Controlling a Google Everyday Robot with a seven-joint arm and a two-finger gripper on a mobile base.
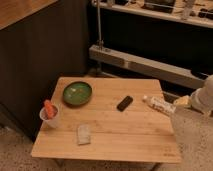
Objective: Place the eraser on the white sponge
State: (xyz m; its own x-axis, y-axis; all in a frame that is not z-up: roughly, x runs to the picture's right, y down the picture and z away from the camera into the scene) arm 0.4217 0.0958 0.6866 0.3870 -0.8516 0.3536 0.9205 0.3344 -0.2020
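Flat round-ended black eraser (125, 103) mid wood table (130, 131), speckled white sponge (83, 134) near-left; gripper in frame at right edge, jaws spread.

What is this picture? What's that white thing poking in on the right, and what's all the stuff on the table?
That white thing is a robot's arm. At its end is the gripper, a two-fingered pincer for picking things up. Here the gripper is at the right edge of the wooden table, close to a white printed tube. One camera took the picture, looking down at the table from above. On the table are a green bowl, a white cup with a carrot in it, a flat white sponge near the front, and a small black eraser in the middle. The eraser lies all by itself, so nothing holds it. I can't tell whether the gripper touches the tube.
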